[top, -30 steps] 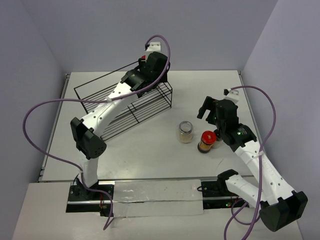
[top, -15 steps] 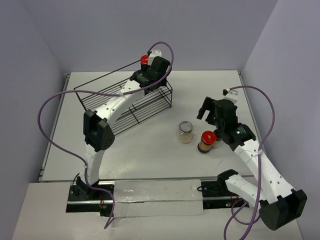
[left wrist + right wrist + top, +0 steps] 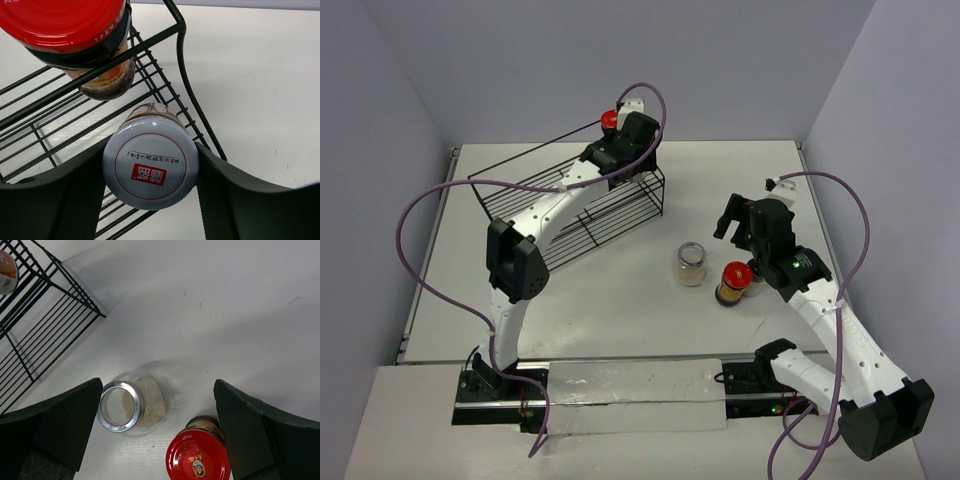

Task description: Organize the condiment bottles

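The left gripper [image 3: 151, 172] had its fingers clamped on the small dark jar with a grey lid [image 3: 150, 160], at the upper shelf of the black wire rack [image 3: 176, 30], close to the brown jar with a red lid [image 3: 62, 20]. It should set the jar flat on the wires, then let go slowly. The right gripper [image 3: 160, 427] hung with fingers wide apart over the clear pale glass jar [image 3: 131, 407] and another red-lidded brown jar [image 3: 197, 458] on the white table [image 3: 620, 300]. Plain lilac walls [image 3: 520, 60] stood around
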Robot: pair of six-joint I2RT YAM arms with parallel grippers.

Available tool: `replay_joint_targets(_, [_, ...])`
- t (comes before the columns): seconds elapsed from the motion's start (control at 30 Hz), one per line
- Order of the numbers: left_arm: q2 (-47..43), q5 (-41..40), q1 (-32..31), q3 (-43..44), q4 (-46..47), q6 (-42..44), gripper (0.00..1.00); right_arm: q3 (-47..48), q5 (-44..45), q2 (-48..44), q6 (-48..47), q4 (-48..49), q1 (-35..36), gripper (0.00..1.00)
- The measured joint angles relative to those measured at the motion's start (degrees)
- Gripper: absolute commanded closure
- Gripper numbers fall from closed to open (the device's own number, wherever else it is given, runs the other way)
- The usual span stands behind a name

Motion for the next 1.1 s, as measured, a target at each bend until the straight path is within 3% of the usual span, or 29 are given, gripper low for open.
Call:
replay_joint_targets(0.2, [0.0,3.5,-0.1,-0.7,0.3,0.0,0.01,0.0,-0.1,0.0,0.0,0.0,0.0,0.0])
replay_joint_targets(0.5, [-1.1,5.7,-0.1,-0.8,0.2,0.2,0.0,0.0,-0.4,0.0,0.2,0.0,0.0,0.0])
replay_joint_targets(0.67, [-6.6,4.8,-1.7,-2.2,0.2,0.9,0.0,-0.3,-0.5,0.0,0.3,0.0,0.0,0.0])
replay_joint_targets(0.9, [-16.5,0.6,-10.8,-2.4,0.0,2.2,0.02,-1.3,0.3,-1.0,1.3,0.1,0.0,0.0])
replay_joint_targets(1.1, [-18.3,4.8,-16.5,-9.4,-0.1,1.3,0.02,-1.5,4.2,-4.0,1.5,-0.1,0.0,0.0])
